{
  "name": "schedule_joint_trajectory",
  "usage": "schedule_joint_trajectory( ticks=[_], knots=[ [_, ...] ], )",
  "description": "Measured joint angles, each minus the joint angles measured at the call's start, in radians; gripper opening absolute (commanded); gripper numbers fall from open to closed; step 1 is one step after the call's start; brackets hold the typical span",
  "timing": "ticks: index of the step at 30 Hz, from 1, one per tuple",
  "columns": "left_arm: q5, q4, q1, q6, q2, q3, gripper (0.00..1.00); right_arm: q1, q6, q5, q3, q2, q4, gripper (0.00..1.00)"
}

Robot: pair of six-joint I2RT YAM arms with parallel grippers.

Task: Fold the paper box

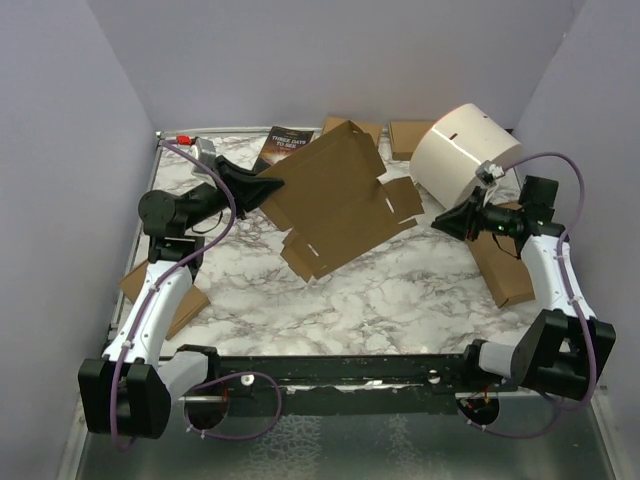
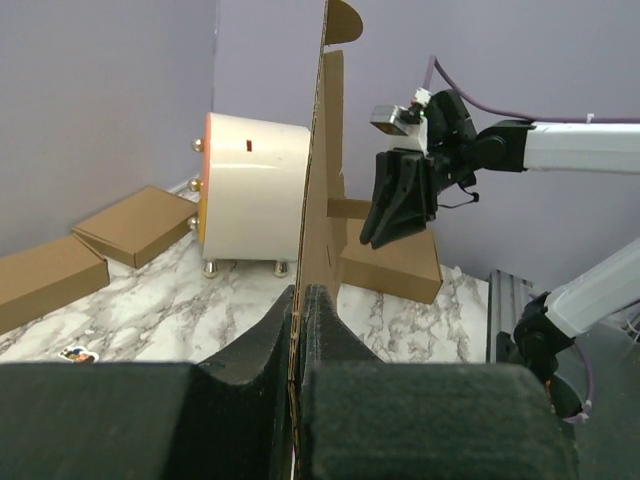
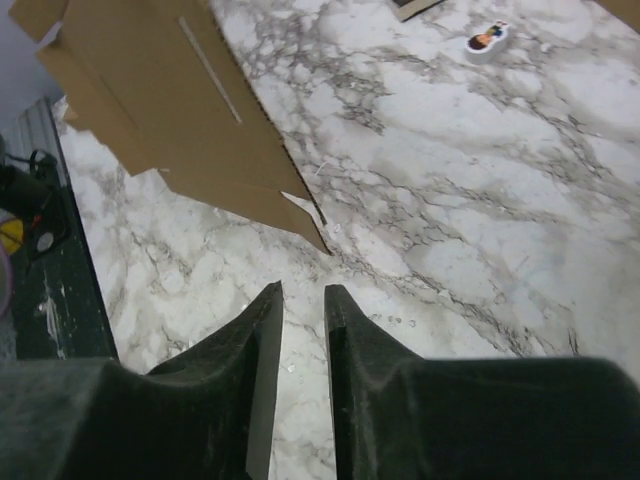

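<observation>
The paper box [image 1: 340, 200] is a flat brown die-cut sheet with flaps and tabs, held tilted above the marble table's middle. My left gripper [image 1: 268, 188] is shut on the sheet's left edge. In the left wrist view the cardboard [image 2: 318, 190] stands edge-on between the pads [image 2: 300, 300]. My right gripper [image 1: 442, 222] hovers just off the sheet's right flaps, slightly open and empty. In the right wrist view its fingers [image 3: 303, 290] are over bare marble, with a corner of the sheet [image 3: 170, 100] just ahead.
A white cylinder [image 1: 462, 150] lies at the back right. Small brown boxes sit at the back [image 1: 410, 135], the right [image 1: 500, 265] and the left [image 1: 175, 300]. A dark book [image 1: 285, 145] lies at the back. A small sticker [image 3: 487, 38] is on the marble.
</observation>
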Motion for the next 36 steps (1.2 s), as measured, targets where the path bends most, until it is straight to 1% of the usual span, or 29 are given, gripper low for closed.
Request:
schedule_joint_trajectory(
  ticks=[2,4,9,12,15,21,25,36],
  knots=[
    [0.012,0.005,0.003,-0.010,0.000,0.000,0.00,-0.033,0.050,0.014,0.001,0.002,0.056,0.14],
    [0.024,0.019,0.003,-0.021,0.000,0.000,0.00,-0.051,0.097,0.030,0.001,0.003,0.109,0.13],
    [0.051,0.097,0.003,-0.078,0.007,0.000,0.00,-0.052,0.198,0.041,0.001,0.037,0.253,0.13],
    [0.062,0.143,0.003,-0.112,0.016,0.000,0.00,-0.039,0.223,0.040,0.001,0.084,0.298,0.13],
    [0.069,0.174,0.003,-0.138,0.023,0.000,0.00,-0.026,0.230,0.040,0.001,0.124,0.303,0.13],
    [0.069,0.191,0.003,-0.150,0.024,-0.002,0.00,-0.015,0.192,-0.008,-0.007,0.100,0.294,0.13],
    [0.069,0.204,0.003,-0.156,0.028,-0.004,0.00,-0.012,0.135,-0.060,-0.016,0.082,0.254,0.13],
    [0.069,0.231,0.003,-0.169,0.034,-0.006,0.00,0.019,0.009,-0.129,-0.016,0.071,0.143,0.13]
  ],
)
